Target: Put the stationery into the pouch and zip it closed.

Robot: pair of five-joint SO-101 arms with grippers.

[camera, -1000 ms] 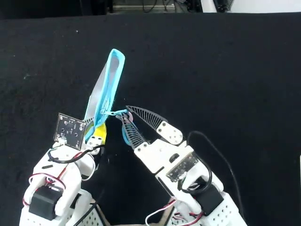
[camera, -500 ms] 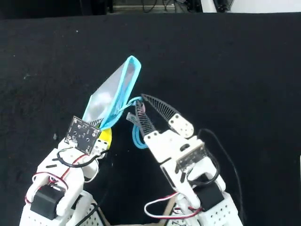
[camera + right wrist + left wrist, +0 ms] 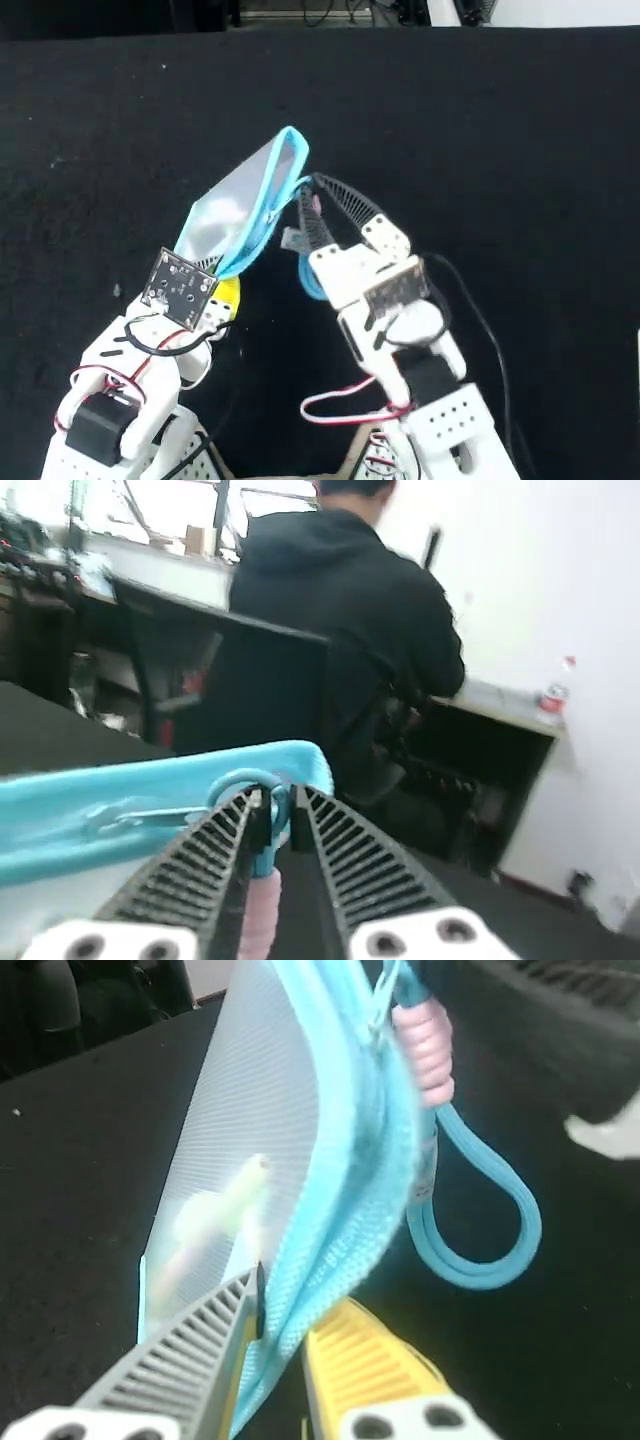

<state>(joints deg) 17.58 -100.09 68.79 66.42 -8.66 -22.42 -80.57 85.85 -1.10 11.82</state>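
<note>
A translucent pouch (image 3: 232, 213) with a light blue zipper edge is held up off the black table, tilted up and to the right. My left gripper (image 3: 222, 272) is shut on its lower end, the grey and yellow fingers pinching the zipper tape (image 3: 300, 1290). Pale stationery (image 3: 215, 1215) shows through the pouch wall (image 3: 250, 1130). My right gripper (image 3: 306, 186) is shut on the zipper pull's cord, short of the pouch's far end (image 3: 120, 810). A pink bead (image 3: 424, 1050) and a blue cord loop (image 3: 485, 1255) hang from the pull.
The black table (image 3: 480, 130) stretches wide behind and to both sides of the arms. A red and white cable (image 3: 340, 405) loops beside the right arm's base. Desks and a chair stand in the room behind (image 3: 250, 670).
The pouch has swung over to the right. My right gripper has travelled along the zipper from near the left gripper up towards the far end, dragging the cord loop with it.
</note>
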